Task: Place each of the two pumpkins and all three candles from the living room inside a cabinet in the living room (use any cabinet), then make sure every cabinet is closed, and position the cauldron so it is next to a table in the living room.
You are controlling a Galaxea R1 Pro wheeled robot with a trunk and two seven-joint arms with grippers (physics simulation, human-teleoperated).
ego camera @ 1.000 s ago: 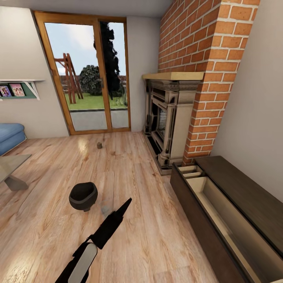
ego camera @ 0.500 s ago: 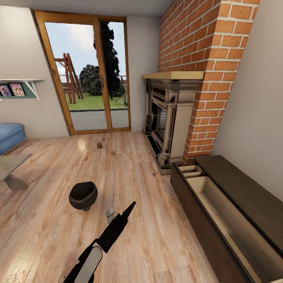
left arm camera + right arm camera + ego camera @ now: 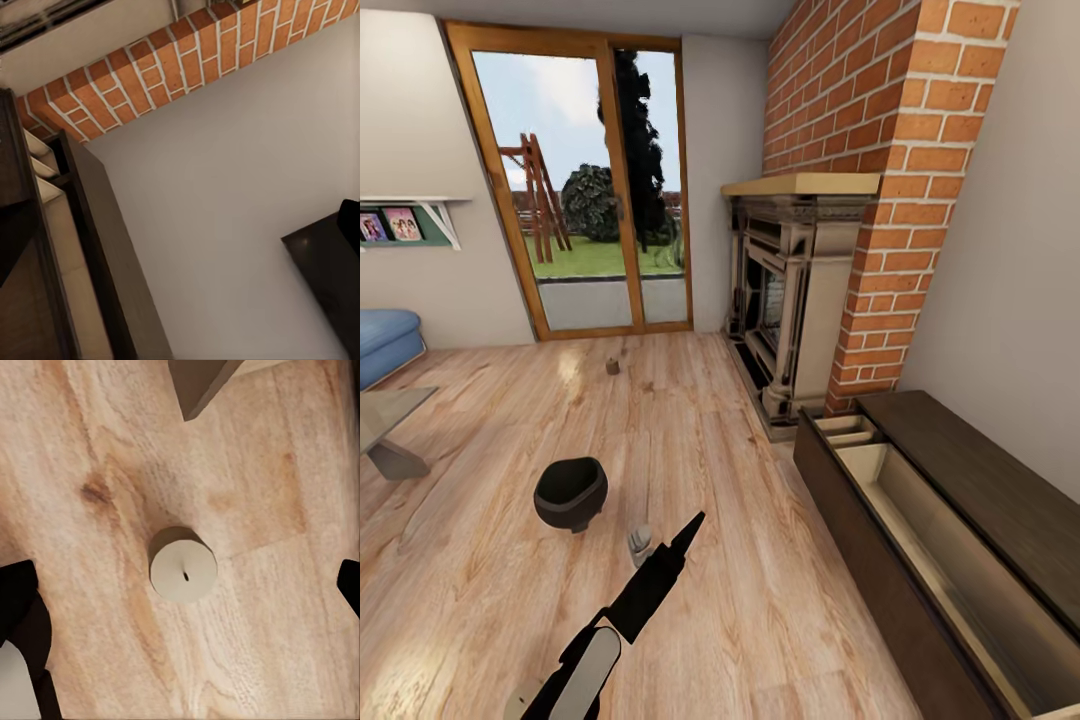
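Right wrist view shows a candle's (image 3: 183, 564) wick from above.

Head high; wrists close (floor (image 3: 247, 472), cabinet (image 3: 112, 262)).

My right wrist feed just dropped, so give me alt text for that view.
A stubby beige candle stands upright on the wood floor, seen from straight above with its dark wick showing, centred between the right gripper and its wide-open jaws. The dark jaw tips sit at opposite edges of the picture, clear of the candle.
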